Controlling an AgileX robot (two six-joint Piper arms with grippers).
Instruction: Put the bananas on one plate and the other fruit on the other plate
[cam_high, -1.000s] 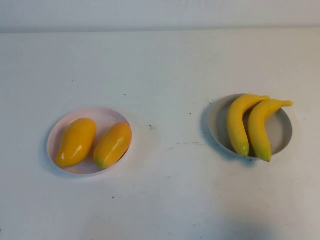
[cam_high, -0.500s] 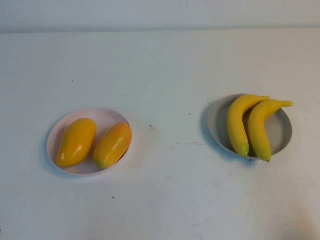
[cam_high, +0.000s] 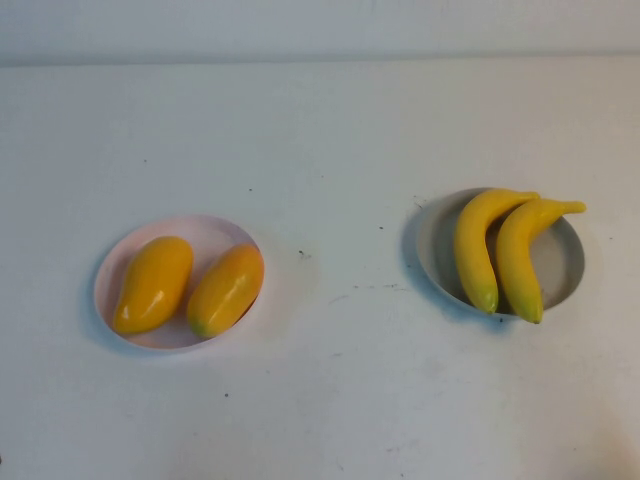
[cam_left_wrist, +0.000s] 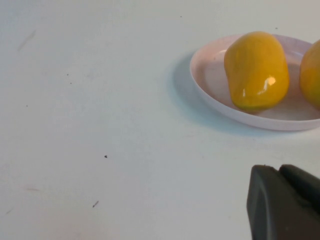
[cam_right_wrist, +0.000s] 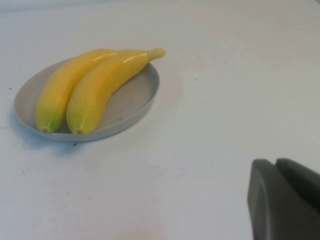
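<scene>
Two yellow bananas (cam_high: 497, 252) (cam_right_wrist: 85, 87) lie side by side on the grey-blue plate (cam_high: 568, 262) (cam_right_wrist: 139, 97) at the right. On the pale pink plate (cam_high: 205, 232) (cam_left_wrist: 210, 80) at the left rest two plump orange-yellow fruits (cam_high: 153, 283) (cam_left_wrist: 256, 70). Neither arm shows in the high view. My left gripper (cam_left_wrist: 278, 170) is shut and empty, over bare table short of the pink plate. Also shut and empty, my right gripper (cam_right_wrist: 276, 162) hangs over bare table apart from the grey-blue plate.
The white table (cam_high: 330, 380) carries a few small dark specks and faint scuffs. Its far edge meets a pale wall (cam_high: 320, 30) at the back.
</scene>
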